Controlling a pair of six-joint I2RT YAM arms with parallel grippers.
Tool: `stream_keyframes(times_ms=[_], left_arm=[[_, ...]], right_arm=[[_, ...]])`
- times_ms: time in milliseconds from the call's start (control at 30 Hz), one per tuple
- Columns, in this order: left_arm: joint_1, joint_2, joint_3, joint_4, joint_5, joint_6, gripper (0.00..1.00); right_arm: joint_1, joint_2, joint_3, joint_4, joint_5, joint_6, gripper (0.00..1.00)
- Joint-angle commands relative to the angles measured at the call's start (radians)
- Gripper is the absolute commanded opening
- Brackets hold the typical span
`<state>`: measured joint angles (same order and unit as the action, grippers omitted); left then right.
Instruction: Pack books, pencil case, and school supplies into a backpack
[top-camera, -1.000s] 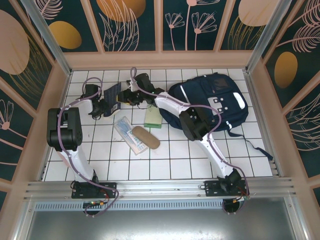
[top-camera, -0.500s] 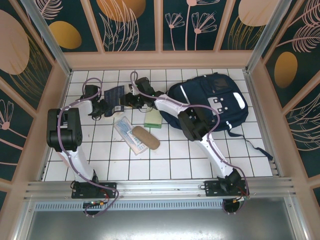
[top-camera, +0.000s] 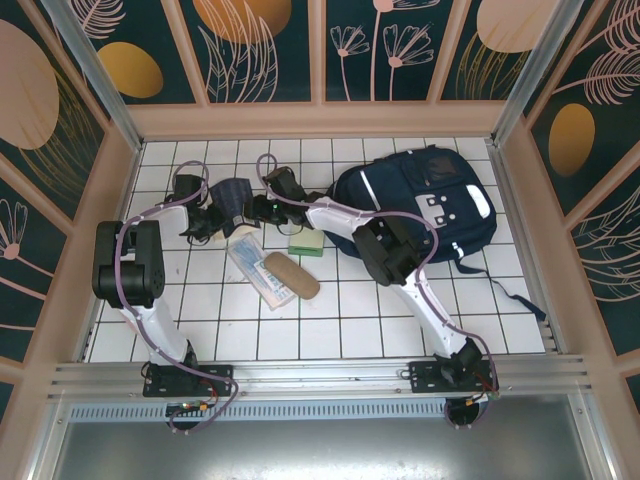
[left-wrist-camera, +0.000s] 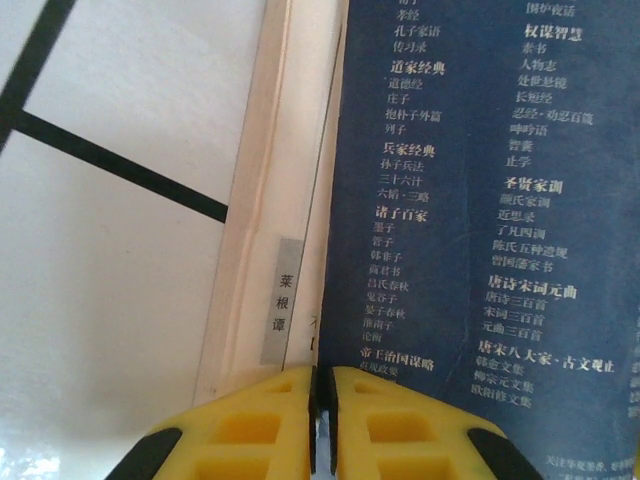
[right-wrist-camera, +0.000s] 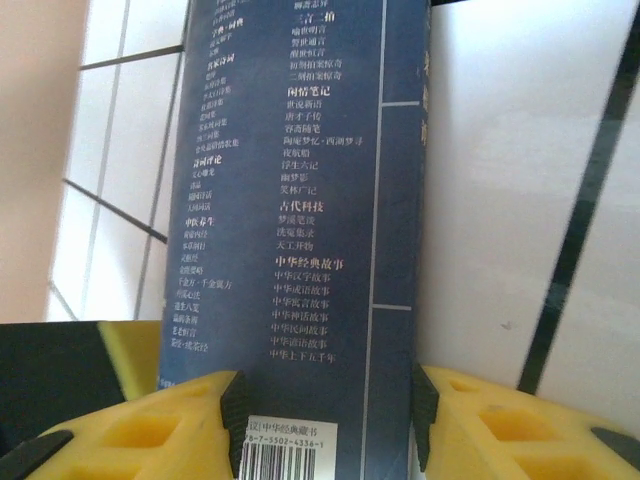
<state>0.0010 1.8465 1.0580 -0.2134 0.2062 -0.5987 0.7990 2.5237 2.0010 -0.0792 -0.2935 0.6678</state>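
Books (top-camera: 232, 196) have tipped flatter and lower; right gripper (right-wrist-camera: 328, 400) clamps them between its spread jaws, left gripper (left-wrist-camera: 321, 385) pinches one cover's edge, jaws nearly together.

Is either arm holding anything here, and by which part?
Both hold the navy book: the left gripper has its jaws pinched on one edge, and the right gripper clamps the barcode end.
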Motion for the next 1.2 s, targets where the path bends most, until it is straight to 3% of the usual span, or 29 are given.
stream_keyframes(times_ms=[0, 67, 267, 400, 500, 767, 1000, 1167], left_arm=[[-0.042, 0.023, 0.017, -0.106, 0.07, 0.003, 0.14], [-0.042, 0.022, 0.034, -0.129, 0.046, 0.018, 0.15], [-0.034, -0.013, 0.121, -0.226, -0.062, 0.077, 0.22], [-0.004, -0.017, 0.134, -0.223, -0.067, 0.069, 0.39], [-0.003, 0.03, 0.138, -0.21, -0.033, 0.069, 0.41], [-0.01, 0.146, 0.127, -0.153, 0.005, 0.068, 0.34], [-0.04, 0.171, 0.134, -0.141, 0.009, 0.062, 0.26], [-0.056, 0.18, 0.137, -0.131, 0.02, 0.052, 0.25]], right_arm=[[0.022, -0.059, -0.004, -0.154, 0.188, -0.076, 0.52], [0.02, -0.079, -0.02, -0.177, 0.24, -0.082, 0.52], [-0.005, -0.115, -0.046, -0.155, 0.213, -0.098, 0.53], [-0.004, -0.1, -0.012, -0.17, 0.203, -0.125, 0.53], [-0.006, -0.078, 0.015, -0.187, 0.204, -0.14, 0.54], [-0.005, 0.014, 0.099, -0.25, 0.172, -0.186, 0.55], [-0.003, 0.06, 0.104, -0.307, 0.26, -0.212, 0.56], [0.006, 0.072, 0.102, -0.297, 0.145, -0.221, 0.55]])
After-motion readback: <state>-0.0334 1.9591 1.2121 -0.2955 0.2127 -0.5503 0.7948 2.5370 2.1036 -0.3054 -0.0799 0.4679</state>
